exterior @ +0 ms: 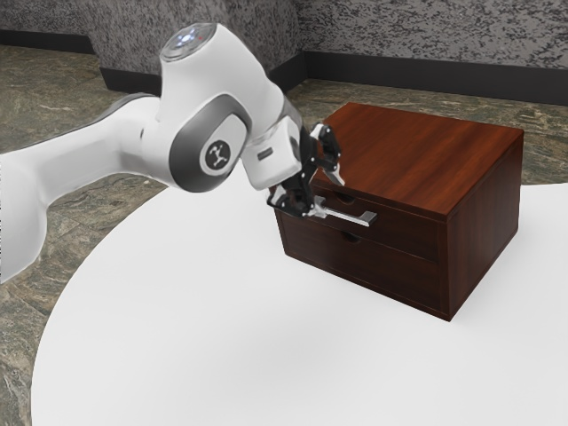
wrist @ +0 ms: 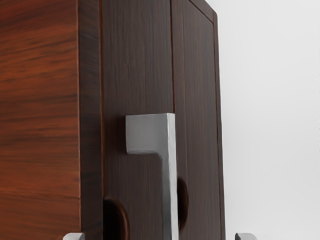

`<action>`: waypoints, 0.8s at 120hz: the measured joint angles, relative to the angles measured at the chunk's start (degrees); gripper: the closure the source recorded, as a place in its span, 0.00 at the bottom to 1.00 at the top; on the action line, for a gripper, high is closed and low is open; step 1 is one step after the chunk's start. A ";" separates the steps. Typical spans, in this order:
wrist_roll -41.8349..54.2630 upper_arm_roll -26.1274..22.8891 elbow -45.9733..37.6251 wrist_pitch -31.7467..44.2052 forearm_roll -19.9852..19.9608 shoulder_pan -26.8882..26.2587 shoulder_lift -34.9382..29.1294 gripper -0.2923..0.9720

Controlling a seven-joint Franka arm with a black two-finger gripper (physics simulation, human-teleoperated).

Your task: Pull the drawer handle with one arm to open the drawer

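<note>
Far left in the exterior view, the white arm (exterior: 133, 151) comes in over a brown-grey stone-pattern floor (exterior: 53, 89). It reaches out across a big round white table (exterior: 222, 355), plain and matte with a soft shadow in the middle. Behind it all there's a speckled grey wall (exterior: 426, 27) with a dark baseboard (exterior: 426, 75) along the bottom.

Moving right, the black gripper (exterior: 325, 195) is right up at the front of the cabinet with its jaws spread wide and nothing clamped. One finger is up near the top edge and the other is lower down. In the wrist view the two fingertips (wrist: 74, 236) sit well apart, with the handle between them, and neither seems to touch it.

The drawer handle (exterior: 351, 213) is a silver bar on the upper drawer (exterior: 390, 226), just beside the gripper. The wrist view shows it up close (wrist: 167, 165), standing off the dark wood front.

Further right is the reddish-brown wooden cabinet (exterior: 426, 151), sitting on the table toward the exterior view's right. The upper drawer looks about flush with the lower drawer (exterior: 382, 266).
</note>
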 joint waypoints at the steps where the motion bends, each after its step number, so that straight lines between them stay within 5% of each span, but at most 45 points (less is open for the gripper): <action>1: 0.12 0.00 -0.10 0.16 -0.02 -0.01 0.00 0.53; 96: 1.95 1.67 -2.73 6.50 -5.14 0.15 2.10 0.67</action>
